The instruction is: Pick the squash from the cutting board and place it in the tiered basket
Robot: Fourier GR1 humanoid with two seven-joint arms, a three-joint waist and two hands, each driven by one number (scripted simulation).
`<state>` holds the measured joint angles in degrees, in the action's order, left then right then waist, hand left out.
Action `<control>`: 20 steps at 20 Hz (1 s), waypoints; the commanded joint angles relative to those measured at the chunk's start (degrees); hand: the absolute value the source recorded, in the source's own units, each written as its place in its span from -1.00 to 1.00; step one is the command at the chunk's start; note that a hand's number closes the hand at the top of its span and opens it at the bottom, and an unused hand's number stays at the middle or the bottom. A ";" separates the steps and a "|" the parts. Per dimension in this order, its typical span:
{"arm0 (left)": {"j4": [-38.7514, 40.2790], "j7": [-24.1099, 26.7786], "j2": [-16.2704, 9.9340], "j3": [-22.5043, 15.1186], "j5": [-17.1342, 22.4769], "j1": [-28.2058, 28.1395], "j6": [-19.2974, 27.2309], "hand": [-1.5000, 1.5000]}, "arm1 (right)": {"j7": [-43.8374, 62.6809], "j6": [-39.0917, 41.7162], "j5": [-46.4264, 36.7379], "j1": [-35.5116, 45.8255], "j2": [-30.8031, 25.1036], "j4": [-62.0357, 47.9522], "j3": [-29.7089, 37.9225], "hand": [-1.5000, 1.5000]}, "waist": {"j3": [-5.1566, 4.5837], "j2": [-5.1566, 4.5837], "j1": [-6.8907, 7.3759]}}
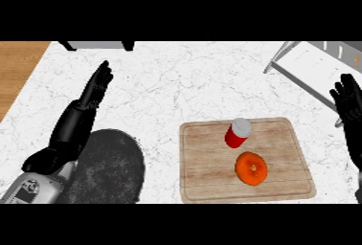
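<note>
Right hand (pixel 349 98) raised at three o'clock, fingers straight and apart, holding nothing, probably poised to reach the orange squash (pixel 251 168) lying on the cutting board (pixel 205 162) at five o'clock, beside a red can (pixel 238 133).

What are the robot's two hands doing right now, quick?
Left hand: open, fingers straight, holding nothing.
Right hand: open, fingers up, holding nothing, resting at the view's right edge.

Bright, even light from above, white marble counter (pixel 191 81) nearly washed out, large dark oval mat at lower left, faint shading beside the can (pixel 239 133), no glare
</note>
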<state>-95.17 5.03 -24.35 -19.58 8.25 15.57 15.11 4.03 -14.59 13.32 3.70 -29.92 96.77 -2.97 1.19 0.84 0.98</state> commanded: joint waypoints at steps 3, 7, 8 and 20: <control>2.76 -5.05 -4.09 4.56 -1.82 -4.26 2.78 0.00 | -1.11 -12.11 -0.84 -6.38 10.42 5.31 1.09 1.00 | -1.15 -0.42 -1.59; 8.04 -6.00 -4.55 6.18 -1.70 -7.33 4.37 0.00 | -8.51 -25.30 0.76 -1.88 15.78 11.20 14.53 1.00 | -0.06 4.23 -9.12; 8.10 -6.76 -5.33 7.30 -2.33 -7.85 5.73 0.00 | 5.53 -24.57 -7.26 -18.50 9.63 -4.67 7.40 1.00 | -1.79 -3.03 -5.49; 10.59 -8.35 -5.13 7.40 -2.61 -7.39 4.38 0.00 | 17.08 -38.54 -29.31 -44.81 17.97 20.80 -14.02 -1.00 | -1.74 -1.57 -1.32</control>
<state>-84.84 -2.12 -29.87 -11.73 6.13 6.68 19.55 14.69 -54.39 -9.46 -33.86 -9.40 113.13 -9.78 -0.46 -0.22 -1.43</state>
